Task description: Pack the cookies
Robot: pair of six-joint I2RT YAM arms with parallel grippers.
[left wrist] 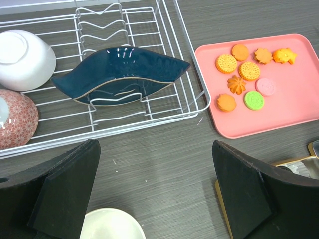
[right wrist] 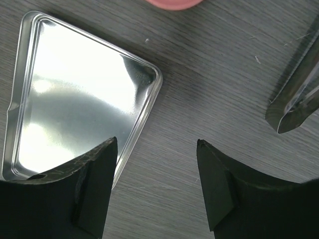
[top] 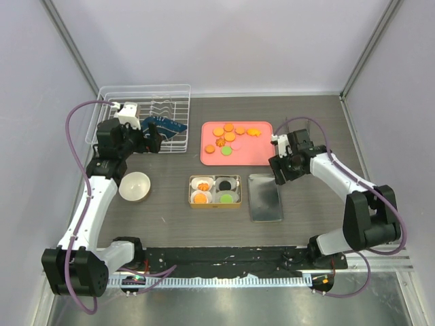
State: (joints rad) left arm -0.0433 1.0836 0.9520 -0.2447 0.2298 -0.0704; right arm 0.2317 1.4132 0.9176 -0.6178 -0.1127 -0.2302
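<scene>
Several cookies (top: 230, 136), mostly orange with one green and one pale pink, lie on the pink tray (top: 253, 155); the left wrist view shows the same cookies (left wrist: 249, 70) on the tray (left wrist: 294, 94). The gold tin (top: 215, 206) holds paper cups with orange (top: 202, 184), black (top: 224, 183) and green (top: 225, 197) cookies. My left gripper (top: 155, 134) (left wrist: 154, 149) hovers open and empty by the dish rack, over bare table. Open as well, my right gripper (top: 279, 175) (right wrist: 156, 144) holds nothing and hangs over the right edge of the silver lid (right wrist: 75, 99).
The silver lid (top: 265, 197) lies right of the tin. A white wire dish rack (top: 143, 102) at the back left holds a dark blue dish (left wrist: 119, 74), a white bowl (left wrist: 25, 57) and a patterned bowl (left wrist: 15, 119). A cream bowl (top: 134, 186) sits left of the tin.
</scene>
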